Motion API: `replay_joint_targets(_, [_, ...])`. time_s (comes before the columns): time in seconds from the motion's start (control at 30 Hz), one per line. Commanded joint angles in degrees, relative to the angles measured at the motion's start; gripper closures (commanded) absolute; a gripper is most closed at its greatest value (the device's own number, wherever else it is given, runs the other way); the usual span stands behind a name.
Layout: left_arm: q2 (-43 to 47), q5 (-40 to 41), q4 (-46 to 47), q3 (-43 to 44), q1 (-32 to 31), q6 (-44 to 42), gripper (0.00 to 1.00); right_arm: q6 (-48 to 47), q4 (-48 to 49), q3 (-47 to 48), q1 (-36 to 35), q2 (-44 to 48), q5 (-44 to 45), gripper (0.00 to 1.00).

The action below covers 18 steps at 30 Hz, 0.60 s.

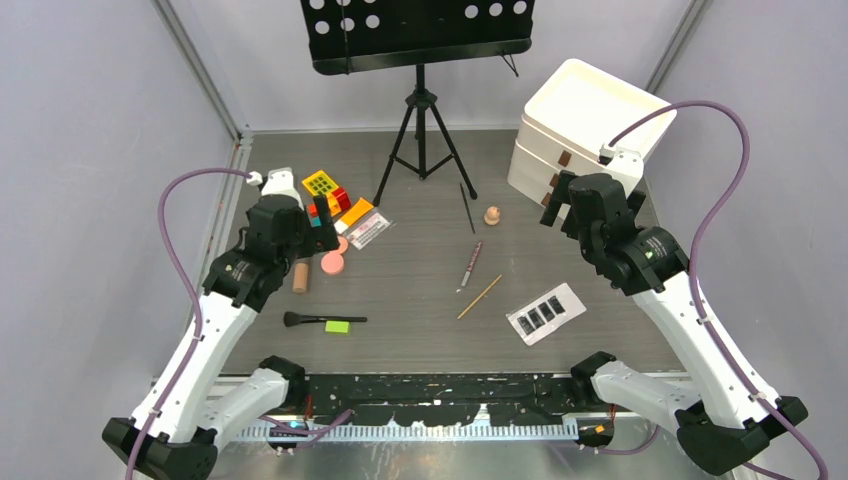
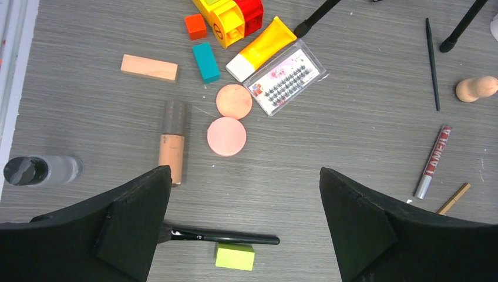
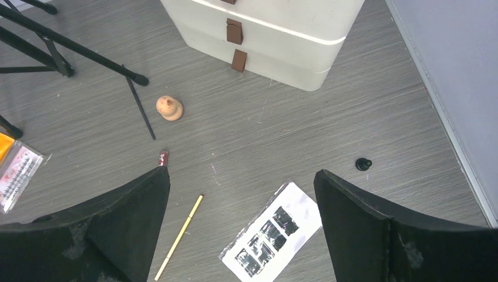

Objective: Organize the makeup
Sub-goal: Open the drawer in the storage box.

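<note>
The makeup lies scattered on the grey table. Under my open left gripper (image 2: 244, 171) are a black brush (image 2: 223, 237), a pink round compact (image 2: 226, 136), a tan tube (image 2: 172, 144) and a clear black-capped bottle (image 2: 44, 170). A lash box (image 2: 285, 80) and a yellow tube (image 2: 261, 49) lie further off. Mid-table are a black pencil (image 1: 467, 207), a silver-red pen (image 1: 470, 265) and a gold pencil (image 1: 480, 297). My open right gripper (image 3: 241, 171) hovers over the white palette (image 3: 273, 231) with dark squares. Neither gripper touches anything.
A white three-drawer box (image 1: 580, 125) stands at the back right. A black tripod stand (image 1: 421, 130) is at the back centre. Toy blocks (image 1: 325, 195) cluster at the left, and a green block (image 2: 235, 257) touches the brush. A beige sponge (image 3: 170, 108) and a small black cap (image 3: 363, 164) lie loose.
</note>
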<state>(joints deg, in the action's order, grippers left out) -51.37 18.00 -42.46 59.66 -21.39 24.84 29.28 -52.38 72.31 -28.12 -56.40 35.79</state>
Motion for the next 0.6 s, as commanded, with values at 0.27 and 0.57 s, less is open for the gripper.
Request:
replay_joint_targets(0.27, [3.1,1.7,4.8,-1.6,0.0,1.9,0.00,1.8,0.6,-0.3,0.0,1.0,2.3,0.03])
replay_joint_targets(0.57, [-2.7,-15.7,20.7,-3.6,-0.5,13.6,0.00,3.9,-0.9,2.8,0.0,2.7,3.5,0.04])
